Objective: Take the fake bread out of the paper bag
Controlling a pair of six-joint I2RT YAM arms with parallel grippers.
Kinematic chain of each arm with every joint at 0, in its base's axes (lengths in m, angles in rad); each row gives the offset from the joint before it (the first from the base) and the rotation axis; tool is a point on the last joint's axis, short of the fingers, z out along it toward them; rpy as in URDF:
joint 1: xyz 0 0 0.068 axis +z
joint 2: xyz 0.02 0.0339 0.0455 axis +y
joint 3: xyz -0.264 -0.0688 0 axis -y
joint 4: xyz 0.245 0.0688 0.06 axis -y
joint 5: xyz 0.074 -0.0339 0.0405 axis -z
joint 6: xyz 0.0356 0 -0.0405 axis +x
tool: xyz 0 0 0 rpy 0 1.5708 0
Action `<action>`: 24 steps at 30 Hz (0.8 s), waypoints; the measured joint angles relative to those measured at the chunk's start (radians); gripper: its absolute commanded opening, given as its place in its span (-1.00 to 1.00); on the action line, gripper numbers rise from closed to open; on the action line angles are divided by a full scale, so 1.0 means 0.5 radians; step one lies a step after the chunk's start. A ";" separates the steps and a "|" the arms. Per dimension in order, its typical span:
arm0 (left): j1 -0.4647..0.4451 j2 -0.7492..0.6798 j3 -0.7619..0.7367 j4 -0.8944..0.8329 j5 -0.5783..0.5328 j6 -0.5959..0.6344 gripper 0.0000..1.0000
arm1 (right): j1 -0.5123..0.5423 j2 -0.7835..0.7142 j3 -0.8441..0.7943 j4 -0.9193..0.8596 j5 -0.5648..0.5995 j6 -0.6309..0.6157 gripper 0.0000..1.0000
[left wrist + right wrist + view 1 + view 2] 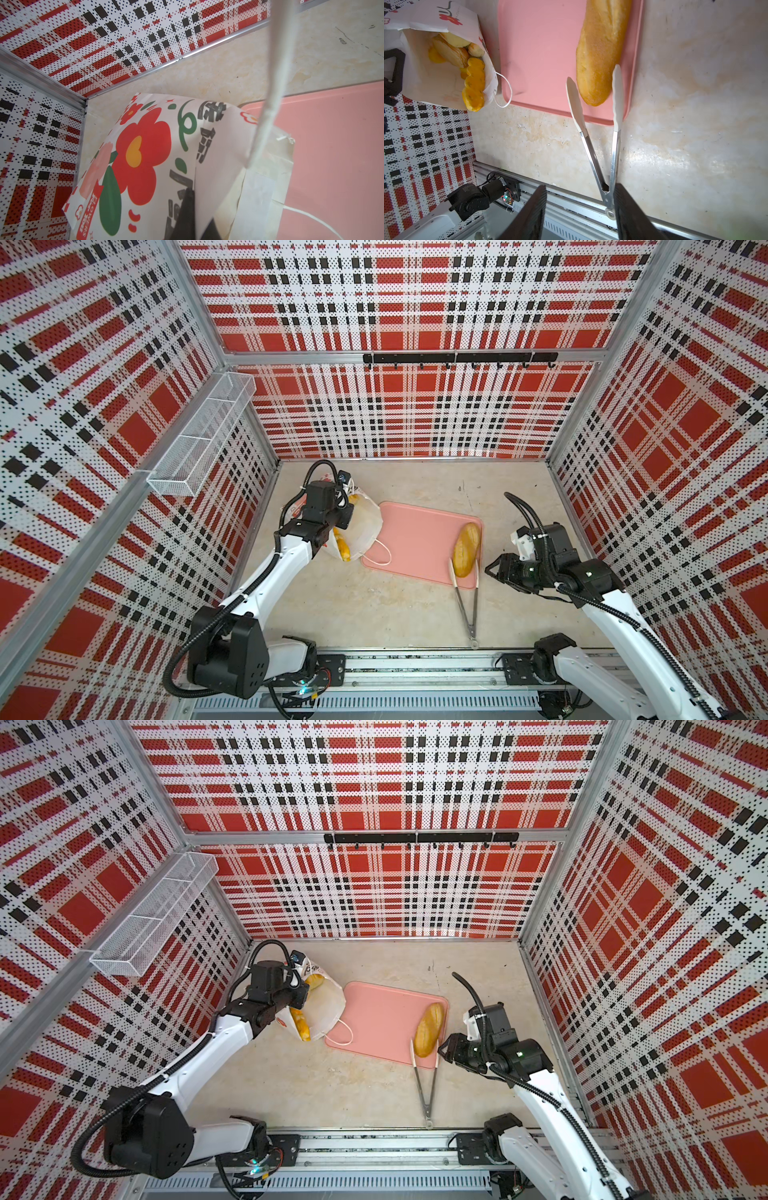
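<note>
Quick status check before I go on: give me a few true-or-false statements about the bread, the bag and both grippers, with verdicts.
1. The baguette lies on the pink tray. True.
2. The paper bag is empty. False: several loaves show in its open mouth.
3. The right gripper holds the tongs. False: its jaws stand apart and empty; the tongs lie loose, tips on the tray.
4. The left gripper is shut on the paper bag. True.

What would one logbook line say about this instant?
left tool: shut on paper bag; right tool: open, empty; baguette: on pink tray; other loaves: in bag; tongs: unheld, tips on tray
</note>
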 measured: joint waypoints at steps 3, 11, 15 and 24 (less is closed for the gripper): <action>-0.005 -0.047 -0.027 -0.008 -0.008 0.019 -1.00 | 0.000 0.077 0.089 0.010 -0.002 -0.051 0.01; -0.005 -0.114 -0.078 -0.015 -0.017 0.027 -1.00 | 0.288 0.095 -0.124 0.142 0.109 0.082 0.49; -0.005 -0.114 -0.078 -0.015 -0.015 0.024 -1.00 | 0.801 0.081 -0.312 0.211 0.352 0.363 0.56; -0.005 -0.115 -0.085 -0.013 -0.012 0.004 -1.00 | 1.468 0.813 -0.202 0.273 0.842 0.864 0.59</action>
